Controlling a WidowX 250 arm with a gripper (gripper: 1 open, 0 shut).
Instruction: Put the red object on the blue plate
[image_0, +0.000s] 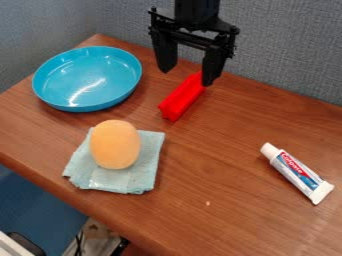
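The red object (182, 97) is a bright red long block lying on the wooden table (227, 190), angled from lower left to upper right. Directly over its far end hangs my black gripper (189, 62), open, one finger (166, 52) left of the block and the other at its upper right tip. Nothing is held between the fingers. To the left sits the blue plate (87, 78), a glossy round shallow dish with nothing in it, about a hand's width from the block.
An orange egg-shaped thing (114, 143) rests on a pale blue-green folded cloth (119, 160) near the front. A white toothpaste tube (294, 171) lies at the right. The table's front edge runs diagonally at lower left.
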